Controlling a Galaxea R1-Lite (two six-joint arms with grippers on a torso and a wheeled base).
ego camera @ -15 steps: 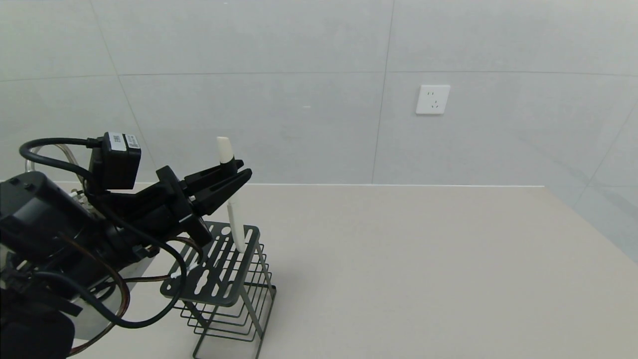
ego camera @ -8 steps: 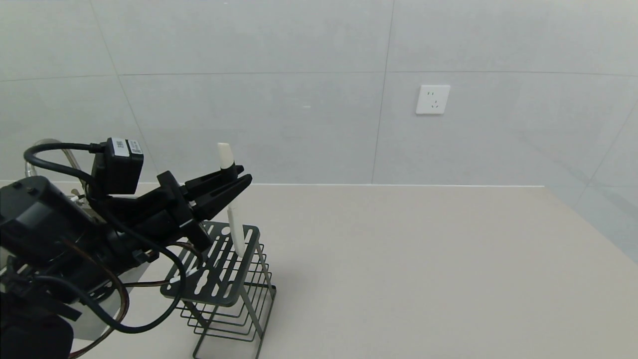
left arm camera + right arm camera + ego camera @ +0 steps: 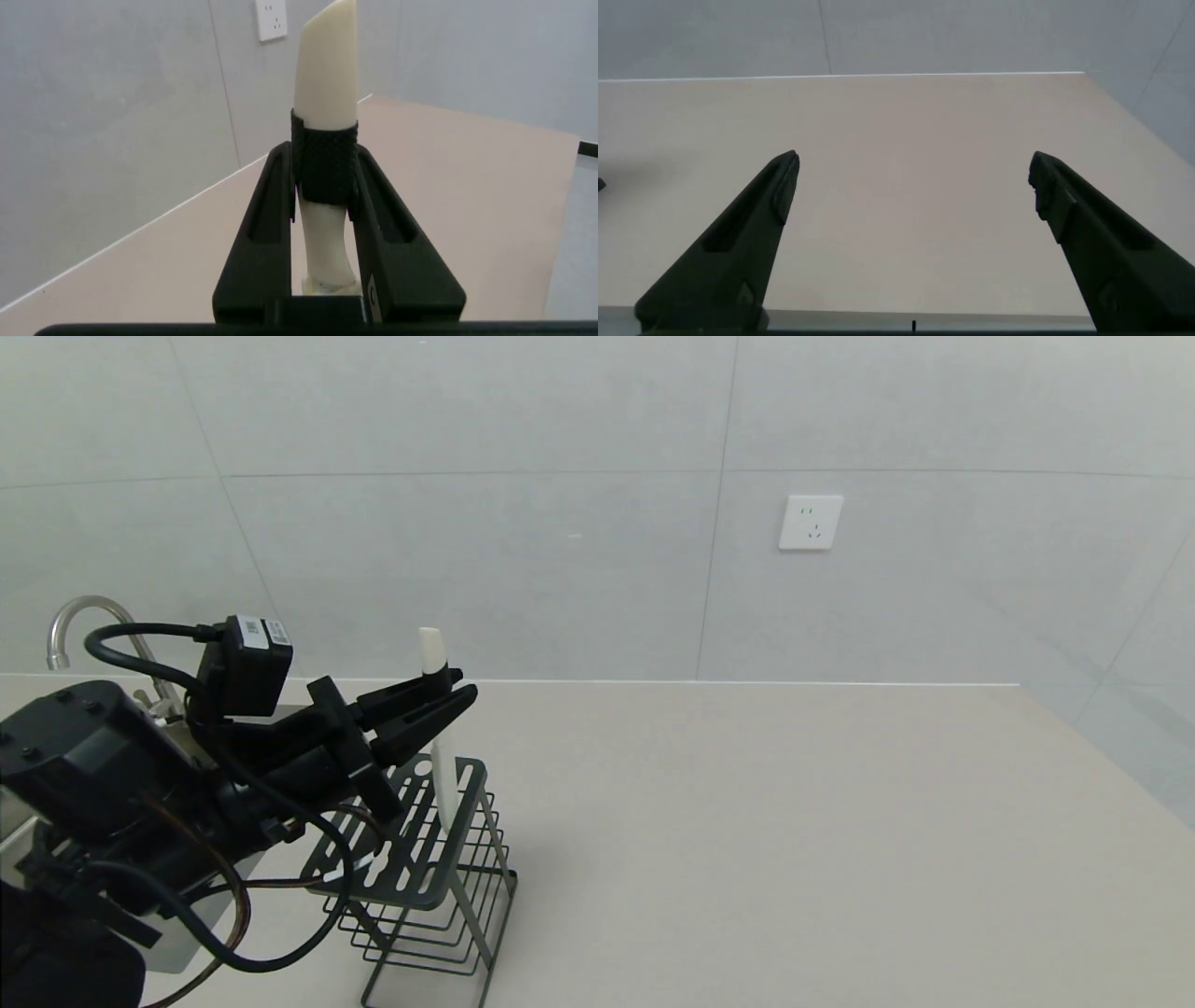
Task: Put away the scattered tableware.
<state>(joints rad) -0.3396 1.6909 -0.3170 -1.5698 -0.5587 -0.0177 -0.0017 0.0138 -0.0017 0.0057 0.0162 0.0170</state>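
White utensil (image 3: pixel 444 775) stands upright, clamped in the left gripper (image 3: pixel 459 694), lower end at a slot in the black rack (image 3: pixel 425 894) — mid-insertion, I judge — next: lower it straight, then let go.

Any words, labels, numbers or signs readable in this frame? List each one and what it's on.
No text here can be read.
Two white stickers on the wrist camera: printed marks, too small to read.
The wall socket: no lettering visible.
The white utensil in the left pincer: plain, no print.
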